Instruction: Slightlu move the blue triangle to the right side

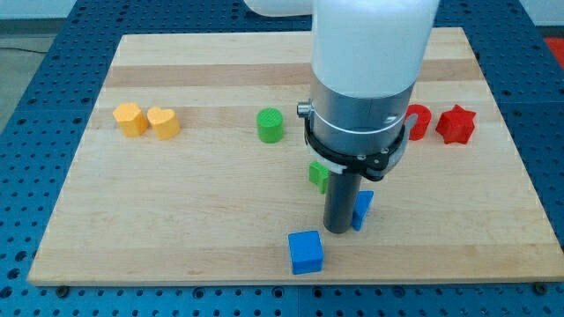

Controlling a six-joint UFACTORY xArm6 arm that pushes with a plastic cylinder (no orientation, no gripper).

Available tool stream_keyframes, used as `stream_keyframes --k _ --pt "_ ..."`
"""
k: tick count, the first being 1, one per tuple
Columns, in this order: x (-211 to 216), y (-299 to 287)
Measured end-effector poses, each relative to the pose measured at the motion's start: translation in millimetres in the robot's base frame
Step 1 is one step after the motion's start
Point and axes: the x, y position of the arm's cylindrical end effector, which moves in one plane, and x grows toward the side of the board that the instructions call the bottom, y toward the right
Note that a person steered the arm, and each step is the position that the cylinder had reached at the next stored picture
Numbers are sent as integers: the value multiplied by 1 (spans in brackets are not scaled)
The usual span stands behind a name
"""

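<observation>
entry: tip at blue triangle, risks and blind spots

item: my tip (336, 230), lower end of the dark rod, stands on the worktop (176, 229) touching, or all but touching, the view's left face of the blue triangle (362, 210). no pincer is fitted on this arm, so there is nothing to open, close or hold.

task item: blue triangle, just to the view's right of the tip, lower middle of the board, only a sliver showing.

landmark listing, from the blue triangle:
- blue cube (306, 252), below and to the view's left, near.
- green block (319, 175), above left, shape unclear, half covered by the arm.
- green cylinder (270, 125), further above left.
- red star (456, 124) and a red piece (419, 121), above right, close together.
- two yellow blocks (147, 120), far to the left.

risks, as judged: an off-centre push may spin the triangle instead of sliding it; too long a push overshoots "slightly".

hidden: most of the triangle, the true contact point, the red piece's shape.
</observation>
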Motion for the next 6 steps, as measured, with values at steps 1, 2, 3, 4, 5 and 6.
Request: stream_keyframes --k 1,2,3,4,5,6 --pt "-17 -22" --pt "-24 -22" --pt "-24 -9" --pt "-22 1" --pt "-13 1" --pt "-6 2"
